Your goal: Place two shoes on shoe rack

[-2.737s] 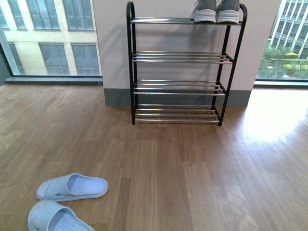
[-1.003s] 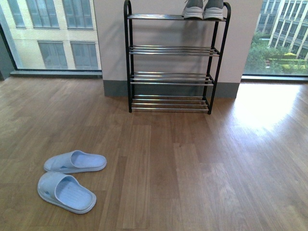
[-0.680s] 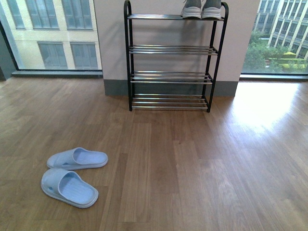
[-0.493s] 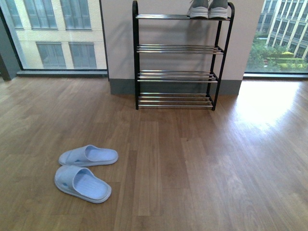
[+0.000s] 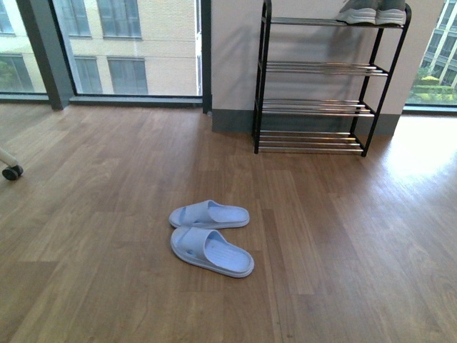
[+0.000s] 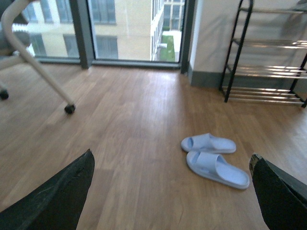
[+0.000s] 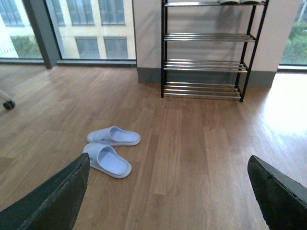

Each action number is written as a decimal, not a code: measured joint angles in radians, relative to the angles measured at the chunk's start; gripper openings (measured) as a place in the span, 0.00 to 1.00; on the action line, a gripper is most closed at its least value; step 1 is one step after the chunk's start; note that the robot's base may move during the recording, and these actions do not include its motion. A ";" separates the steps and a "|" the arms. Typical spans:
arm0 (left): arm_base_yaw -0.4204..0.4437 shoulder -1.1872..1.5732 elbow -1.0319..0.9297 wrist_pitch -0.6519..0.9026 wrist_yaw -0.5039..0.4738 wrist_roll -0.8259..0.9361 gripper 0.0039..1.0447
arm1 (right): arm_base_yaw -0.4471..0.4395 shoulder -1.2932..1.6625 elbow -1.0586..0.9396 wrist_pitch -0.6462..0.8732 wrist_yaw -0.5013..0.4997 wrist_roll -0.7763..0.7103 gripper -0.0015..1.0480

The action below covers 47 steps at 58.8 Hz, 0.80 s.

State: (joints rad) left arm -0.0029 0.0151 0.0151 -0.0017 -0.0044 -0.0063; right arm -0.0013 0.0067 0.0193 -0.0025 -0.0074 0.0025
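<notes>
The two shoes [image 5: 371,12], grey sneakers with white soles, stand side by side at the right end of the top tier of the shoe rack [image 5: 318,68]. This black-framed rack with chrome bars stands against the wall at the far right. In the right wrist view the rack [image 7: 206,37] is far ahead and only the shoes' soles [image 7: 242,2] show at the picture's edge. The left wrist view catches part of the rack [image 6: 268,43]. My left gripper [image 6: 171,158] and right gripper [image 7: 169,159] are both open above the wooden floor, holding nothing, far from the rack.
Two light blue slippers [image 5: 209,214] [image 5: 211,251] lie on the floor in the middle; they also show as slippers [image 6: 218,168] and slippers [image 7: 106,160] in the wrist views. A chair's caster [image 5: 11,171] and chair leg [image 6: 70,109] stand at the left. Windows run along the far wall.
The front view has backed away from the rack and swung left: the rack slid to the right of the picture, the slippers moved to the middle, and a chair caster came into view.
</notes>
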 joint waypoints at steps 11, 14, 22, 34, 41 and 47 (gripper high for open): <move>0.002 0.000 0.000 0.001 0.002 0.000 0.91 | 0.000 -0.003 0.000 0.002 0.006 0.000 0.91; 0.002 0.000 0.000 0.001 0.002 0.000 0.91 | 0.001 -0.004 0.000 0.002 0.007 0.000 0.91; 0.002 0.000 0.000 0.001 0.002 0.000 0.91 | 0.000 -0.004 0.000 0.002 0.007 0.000 0.91; 0.002 0.000 -0.001 0.001 0.002 0.000 0.91 | 0.001 -0.004 0.000 0.002 0.007 0.000 0.91; 0.002 0.000 0.000 0.001 0.002 0.000 0.91 | 0.000 -0.004 0.000 0.002 0.006 0.000 0.91; 0.002 0.000 0.000 0.001 0.001 0.000 0.91 | 0.001 -0.003 0.000 0.002 0.005 0.000 0.91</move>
State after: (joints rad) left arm -0.0006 0.0147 0.0147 -0.0006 -0.0036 -0.0063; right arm -0.0006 0.0032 0.0189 -0.0010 -0.0029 0.0025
